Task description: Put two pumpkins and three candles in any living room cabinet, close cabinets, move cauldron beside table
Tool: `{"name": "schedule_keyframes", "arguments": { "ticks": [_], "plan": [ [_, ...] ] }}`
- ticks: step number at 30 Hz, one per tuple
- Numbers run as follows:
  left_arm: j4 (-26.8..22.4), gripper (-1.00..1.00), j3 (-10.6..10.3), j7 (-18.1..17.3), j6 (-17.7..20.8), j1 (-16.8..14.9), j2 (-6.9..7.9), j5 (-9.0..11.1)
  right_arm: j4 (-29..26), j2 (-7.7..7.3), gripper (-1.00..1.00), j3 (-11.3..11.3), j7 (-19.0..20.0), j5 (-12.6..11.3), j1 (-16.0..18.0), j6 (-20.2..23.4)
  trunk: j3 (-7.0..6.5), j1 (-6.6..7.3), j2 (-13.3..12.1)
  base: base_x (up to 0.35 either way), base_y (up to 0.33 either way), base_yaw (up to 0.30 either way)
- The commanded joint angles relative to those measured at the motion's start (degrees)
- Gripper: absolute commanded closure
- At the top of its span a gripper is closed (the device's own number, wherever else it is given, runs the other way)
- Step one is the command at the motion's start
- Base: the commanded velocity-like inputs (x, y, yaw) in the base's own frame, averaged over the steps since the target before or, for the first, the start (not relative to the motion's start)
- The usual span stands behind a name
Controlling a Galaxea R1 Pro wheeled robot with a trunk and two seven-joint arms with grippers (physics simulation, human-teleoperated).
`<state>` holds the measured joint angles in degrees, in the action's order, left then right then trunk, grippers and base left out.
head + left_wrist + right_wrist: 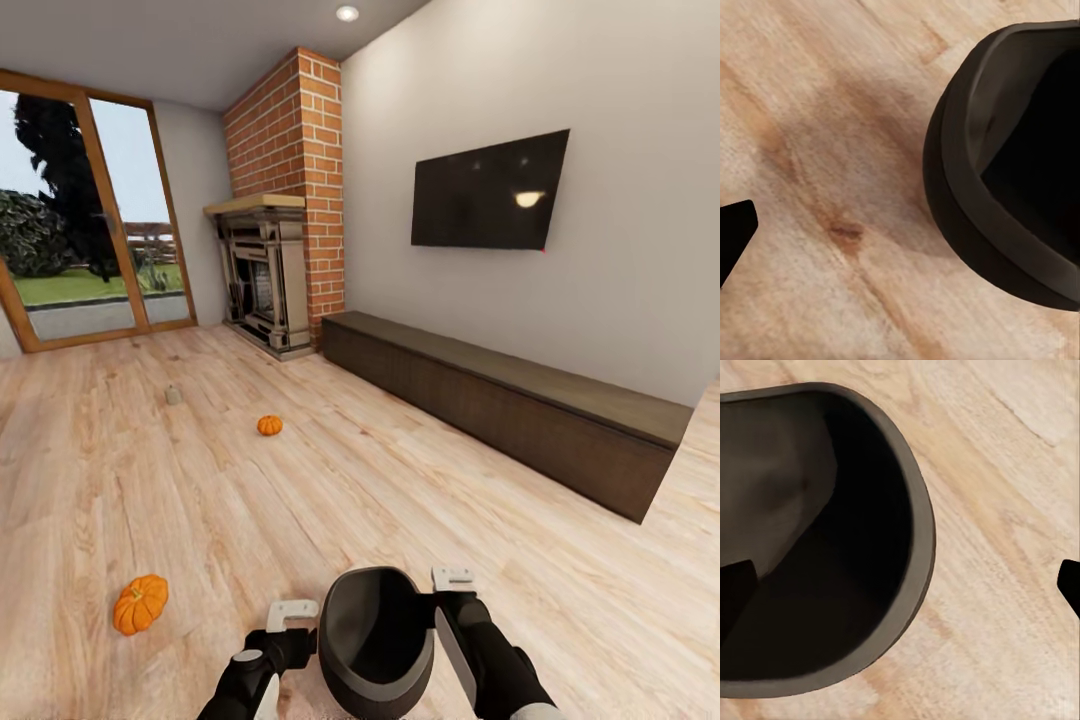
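larger ribbed orange pumpkin (140, 603) on pale plank floor (420, 480) at left; small beige candle (173, 395) and smaller orange pumpkin (269, 425) farther off. black round cauldron (378, 640) between left fingers (291, 612) and right fingers (452, 578), grip unclear. long dark brown cabinet (520, 405) shut along right wall.

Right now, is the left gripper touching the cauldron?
Apart. In the left wrist view, bare wood floor separates the dark fingertip from the cauldron, so the left gripper has no contact there.
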<state>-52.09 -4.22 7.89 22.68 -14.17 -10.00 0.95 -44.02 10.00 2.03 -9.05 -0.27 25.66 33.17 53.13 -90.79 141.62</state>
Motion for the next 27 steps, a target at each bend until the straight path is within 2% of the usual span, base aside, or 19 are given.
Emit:
{"name": "schedule_keyframes", "arguments": {
  "ticks": [1, 5, 11, 18, 27],
  "plan": [
    [0.0, -1.0, 0.0, 0.0, 0.0, 0.0, 0.0, 0.2, 0.1, 0.0, -1.0, 0.0, 0.0, 0.0, 0.1, 0.0, 0.19, -0.23, 0.4, 0.0, 0.0, 0.0],
    [-0.3, -1.0, -0.4, 0.0, -0.2, -0.1, 0.0, 2.1, 1.2, 0.0, -1.0, 0.1, 0.0, 0.0, 0.5, -0.1, 0.95, -0.91, 1.6, 0.0, 0.0, 0.0],
    [-0.5, -1.0, -1.8, 0.0, -0.4, -0.1, 0.0, 2.7, 1.5, 0.0, -1.0, 0.2, 0.0, 0.0, 0.5, -0.2, 2.27, -1.07, 1.7, 0.0, 0.0, 0.0],
    [-0.5, -1.0, -3.2, -0.5, -0.5, -0.1, 0.0, 2.8, 1.6, 0.0, -1.0, 0.2, 0.0, 0.0, 0.5, -0.3, 2.27, -1.07, 1.7, 0.0, 0.0, 0.0],
    [-0.8, -1.0, -3.3, -0.6, -0.4, -0.1, 0.0, 2.8, 1.6, 0.0, -1.0, 0.2, 0.2, 0.1, 0.5, -0.3, 2.27, -1.07, 1.7, 0.119, -0.039, 0.0]
  ]
}}
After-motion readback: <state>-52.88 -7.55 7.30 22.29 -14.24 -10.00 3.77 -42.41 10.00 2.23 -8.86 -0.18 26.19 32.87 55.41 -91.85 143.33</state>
